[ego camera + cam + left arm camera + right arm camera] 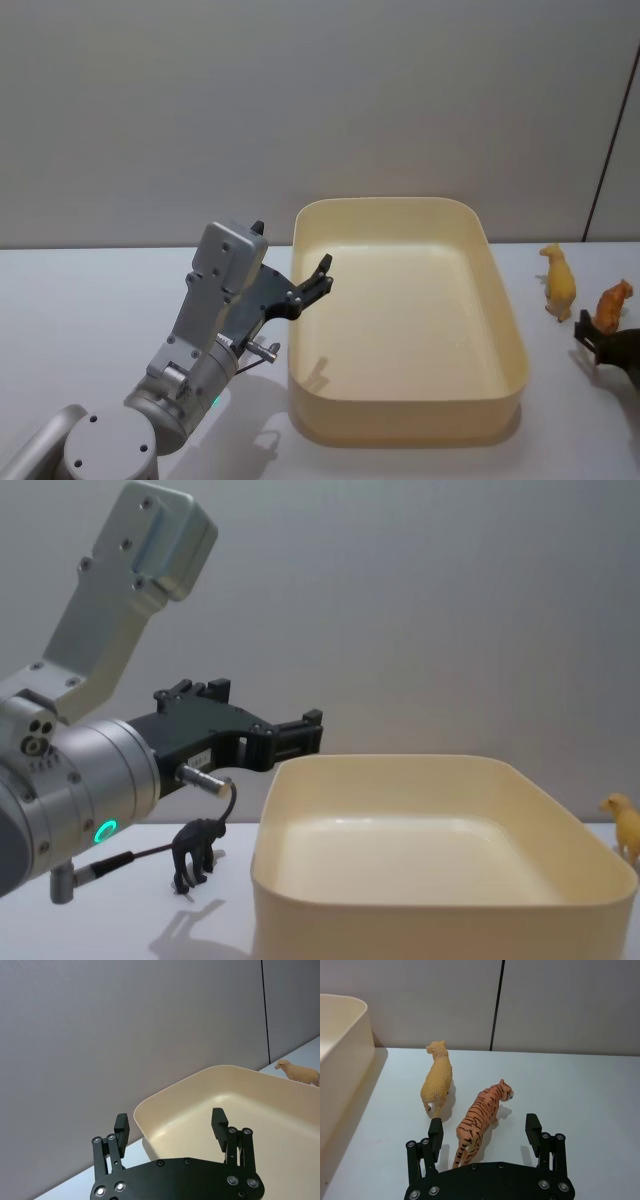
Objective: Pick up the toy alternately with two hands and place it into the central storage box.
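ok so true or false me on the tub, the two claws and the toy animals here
The cream-yellow rectangular plastic tub is empty. True.
The left claw grips a toy. False: it is open and empty, at the tub's left rim.
The right claw is open around the hind end of the orange striped toy tiger. True.
The pale yellow toy animal lies inside the tub. False: it stands on the table right of the tub, beside the tiger.
A small black toy animal stands left of the tub. True.
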